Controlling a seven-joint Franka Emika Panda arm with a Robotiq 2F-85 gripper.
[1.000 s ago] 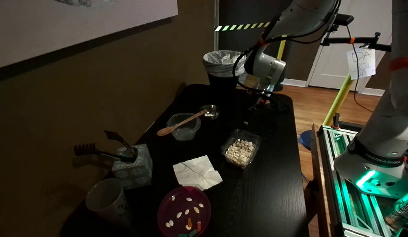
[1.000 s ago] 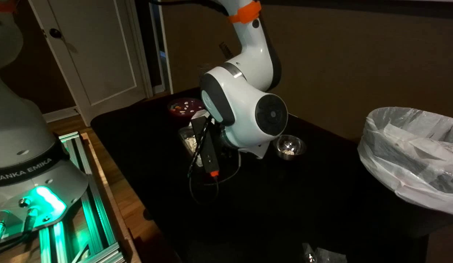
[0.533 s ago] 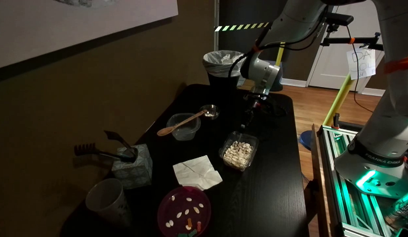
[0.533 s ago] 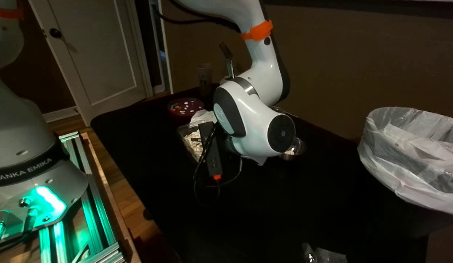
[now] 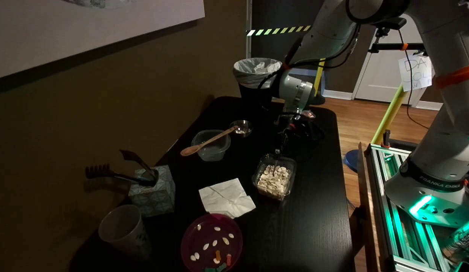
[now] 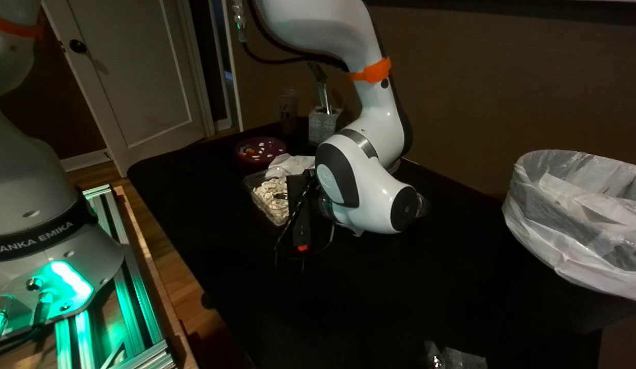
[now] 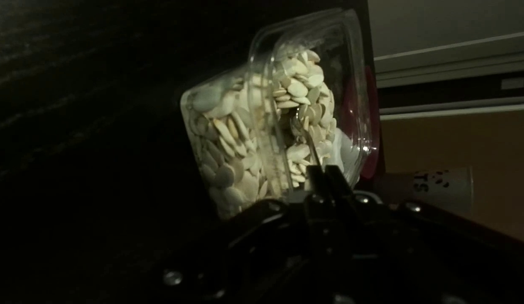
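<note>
Seed tub (image 6: pixel 268 211): clear, pale seeds (image 6: pixel 270 191) inside, on the black worktop (image 6: pixel 440 287).
Arm (image 6: pixel 361 179): bent low, hiding one end of the tub.
Red bowl (image 6: pixel 257 160): beyond the tub, small pieces (image 6: pixel 262 145) inside.
Patterned box (image 6: pixel 323 127): utensil (image 6: pixel 323 93) standing in it.
Bin liner (image 6: pixel 548 251): white, crumpled plastic.

Dim light, we see brn wall (image 5: pixel 143 109) w/ lg pale panel (image 5: pixel 106 34) hung high, blk tbl (image 5: pixel 306 226) alongside, wd flr (image 5: pixel 364 117), wht baseboard (image 5: pixel 338 95), wht door (image 6: pixel 128 66) w/ dk knob (image 6: pixel 78 46) in an ext. view, striped tape (image 5: pixel 278 31) farther back
</note>
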